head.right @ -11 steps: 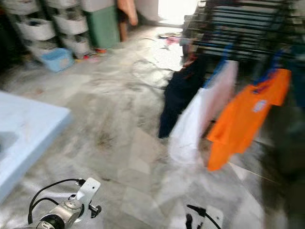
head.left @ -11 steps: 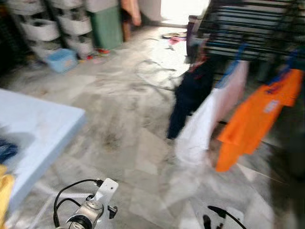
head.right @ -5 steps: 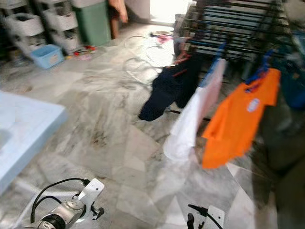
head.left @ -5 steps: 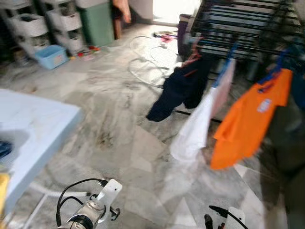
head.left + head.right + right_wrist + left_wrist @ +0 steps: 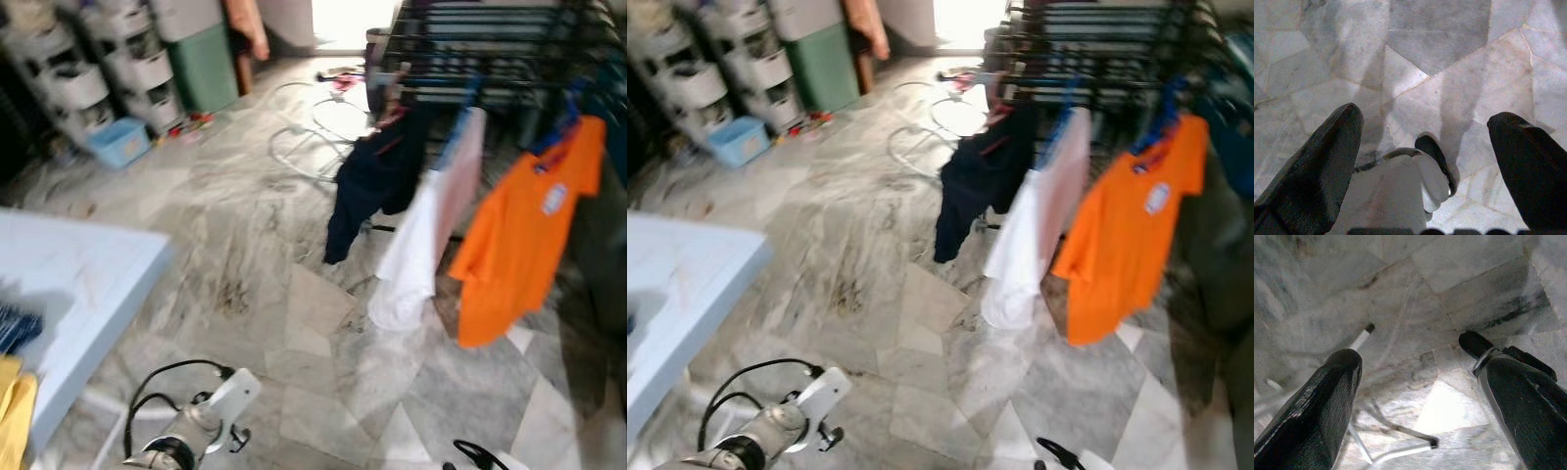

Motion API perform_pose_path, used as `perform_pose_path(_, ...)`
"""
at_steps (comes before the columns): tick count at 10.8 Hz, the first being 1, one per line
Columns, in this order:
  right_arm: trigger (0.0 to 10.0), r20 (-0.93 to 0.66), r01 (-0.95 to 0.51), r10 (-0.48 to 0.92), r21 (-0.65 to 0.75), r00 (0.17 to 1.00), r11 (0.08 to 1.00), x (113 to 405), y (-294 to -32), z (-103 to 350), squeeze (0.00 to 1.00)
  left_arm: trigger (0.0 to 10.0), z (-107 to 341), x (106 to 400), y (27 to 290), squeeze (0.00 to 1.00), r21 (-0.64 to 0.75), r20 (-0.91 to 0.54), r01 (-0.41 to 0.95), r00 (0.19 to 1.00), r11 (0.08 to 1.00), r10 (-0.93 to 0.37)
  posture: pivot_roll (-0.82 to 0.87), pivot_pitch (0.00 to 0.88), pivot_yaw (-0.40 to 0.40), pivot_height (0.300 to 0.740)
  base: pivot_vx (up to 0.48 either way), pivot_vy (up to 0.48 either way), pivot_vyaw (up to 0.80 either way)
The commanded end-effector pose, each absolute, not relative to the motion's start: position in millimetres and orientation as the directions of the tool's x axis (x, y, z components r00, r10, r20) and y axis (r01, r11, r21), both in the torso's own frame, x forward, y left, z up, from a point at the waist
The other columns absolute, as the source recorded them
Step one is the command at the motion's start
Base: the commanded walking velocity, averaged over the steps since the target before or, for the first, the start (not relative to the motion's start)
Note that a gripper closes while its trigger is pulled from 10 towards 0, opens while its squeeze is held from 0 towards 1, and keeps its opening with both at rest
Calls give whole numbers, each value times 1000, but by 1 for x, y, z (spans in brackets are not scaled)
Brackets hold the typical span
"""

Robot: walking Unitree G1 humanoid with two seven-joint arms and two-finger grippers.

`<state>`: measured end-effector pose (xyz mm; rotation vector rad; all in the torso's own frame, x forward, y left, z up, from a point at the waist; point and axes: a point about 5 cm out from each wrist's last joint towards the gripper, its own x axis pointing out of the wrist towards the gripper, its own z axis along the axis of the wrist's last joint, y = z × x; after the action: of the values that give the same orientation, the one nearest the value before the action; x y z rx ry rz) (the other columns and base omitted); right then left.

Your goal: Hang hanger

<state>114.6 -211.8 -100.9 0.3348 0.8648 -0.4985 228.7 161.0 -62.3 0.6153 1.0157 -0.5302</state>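
Observation:
A black drying rack (image 5: 490, 49) stands at the far right. From it hang an orange T-shirt (image 5: 519, 235) on a blue hanger (image 5: 563, 117), a white and pink garment (image 5: 431, 225) and a dark navy garment (image 5: 372, 176). My left arm (image 5: 196, 431) is low at the bottom left, far from the rack. In the left wrist view the left gripper (image 5: 1410, 350) is open over marble floor, holding nothing. The right gripper (image 5: 1425, 117) is open too, above tiles, with a white and black object visible between its fingers.
A light blue table (image 5: 78, 284) stands at the left with dark blue cloth (image 5: 15, 328) and yellow cloth (image 5: 15, 421) on it. White drawer stacks (image 5: 88, 78), a blue basin (image 5: 118, 142) and a green bin (image 5: 201, 64) line the far wall. White hose loops (image 5: 313, 127) lie on the floor.
The whole view has swung and steadied as I move; the rack and clothes sit slightly differently in frame. Both arms stay low with nothing held.

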Motion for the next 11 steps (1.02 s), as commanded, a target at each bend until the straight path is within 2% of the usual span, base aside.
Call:
perform_pose_path(1, 10000, -785, 569, -297, 85, 543, 818, 112, -210, -101, 0, 10000, -62, 229, 164, 0, 231, -900, 689, 420, 687, -119, -285, 0, 141, 740, 0, 0, 0)
perform_pose_path(4, 10000, -782, 545, -295, 66, 549, 836, 109, -217, -101, 0, 10000, -62, 229, 158, 0, 224, -891, 665, 436, 713, -126, -261, 0, 95, 740, 0, 0, 0)
perform_pose_path(7, 10000, -772, 472, -263, 55, 579, 880, 122, -222, -96, 0, 10000, -65, 226, 156, 0, 193, -891, 613, 436, 766, -125, -216, 0, 46, 740, 0, 0, -748)
perform_pose_path(9, 10000, -774, 454, -251, 53, 581, 889, 122, -221, -97, 0, 10000, -66, 224, 156, 0, 185, -895, 604, 429, 775, -121, -204, 0, 31, 740, 0, 0, 0)
perform_pose_path(11, 10000, -780, 446, -242, 53, 577, 893, 121, -218, -98, 0, 10000, -66, 223, 157, 0, 184, -896, 610, 426, 771, -123, -203, 0, 29, 740, 0, -272, 0)
